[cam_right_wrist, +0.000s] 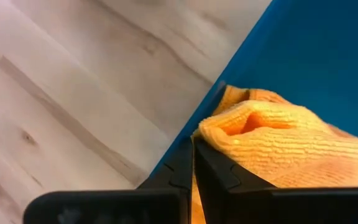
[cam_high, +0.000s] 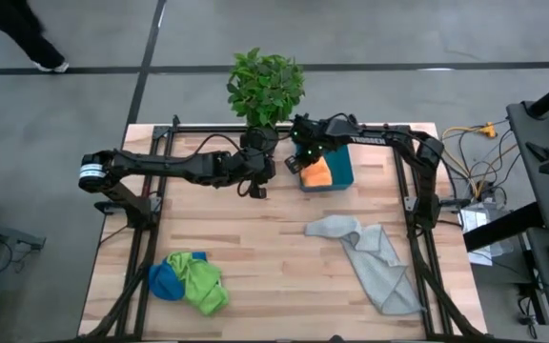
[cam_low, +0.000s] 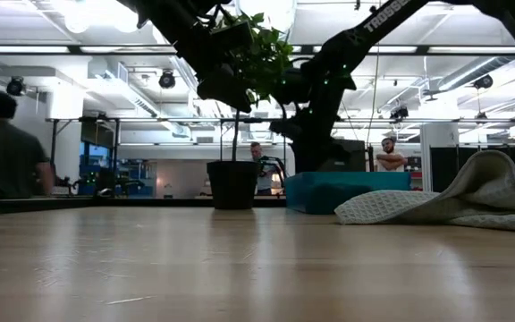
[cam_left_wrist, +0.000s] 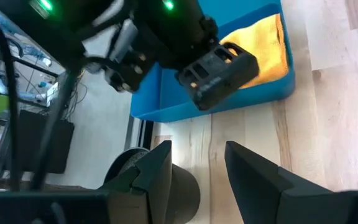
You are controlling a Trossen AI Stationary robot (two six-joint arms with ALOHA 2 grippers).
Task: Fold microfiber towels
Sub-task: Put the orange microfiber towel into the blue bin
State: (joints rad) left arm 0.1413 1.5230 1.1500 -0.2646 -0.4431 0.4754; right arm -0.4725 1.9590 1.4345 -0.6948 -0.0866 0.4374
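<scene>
Right hand (cam_right_wrist: 191,163) at the teal bin (cam_high: 339,171), far edge of the table (cam_high: 274,257) beside the potted plant (cam_high: 265,90). Fingers clenched on a pinched ridge of the orange towel (cam_right_wrist: 272,140), right at the bin's rim; most of the cloth lies inside the bin.

Left hand (cam_left_wrist: 197,168) hovers just beside the bin on the plant side, released, nothing between its fingers.

Other towels: pale grey towel (cam_high: 370,257) sprawled, unfolded, toward the right edge of the table; lime green towel (cam_high: 198,281) bunched on top of the blue towel (cam_high: 166,279) near the front left corner. Only the orange one folded so far.

Step in hand, by my reading: putting the folded orange towel into the bin.
- Lower straight down until the cloth sits inside the rim; dragging sideways could tip or slide the bin.
- Grip is on a fold near the rim, so expect the towel to bunch there.
- Set down inside the bin, away from the rim.
</scene>
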